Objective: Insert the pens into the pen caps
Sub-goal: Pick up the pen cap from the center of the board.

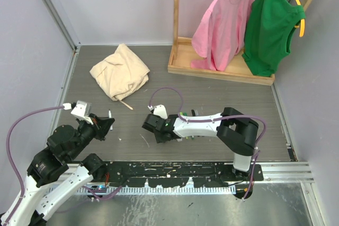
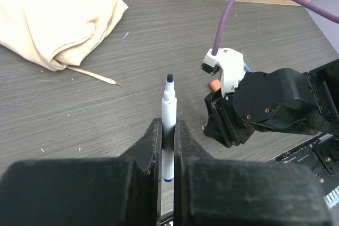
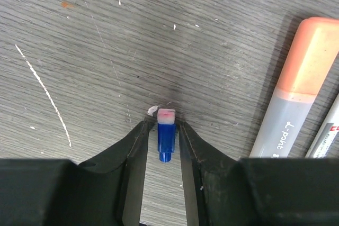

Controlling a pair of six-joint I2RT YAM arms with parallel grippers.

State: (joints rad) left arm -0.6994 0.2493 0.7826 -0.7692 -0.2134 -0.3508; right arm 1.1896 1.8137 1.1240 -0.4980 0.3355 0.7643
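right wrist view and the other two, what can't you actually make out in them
- Right wrist: the orange-ended marker runs behind the gripper's housing. It is unclear whether the right gripper clamps the blue cap or only flanks it.
- Left wrist: the white pen has its middle partly hidden between the fingers of the left gripper.
- Top: the right arm covers the cap and the pens beside it.
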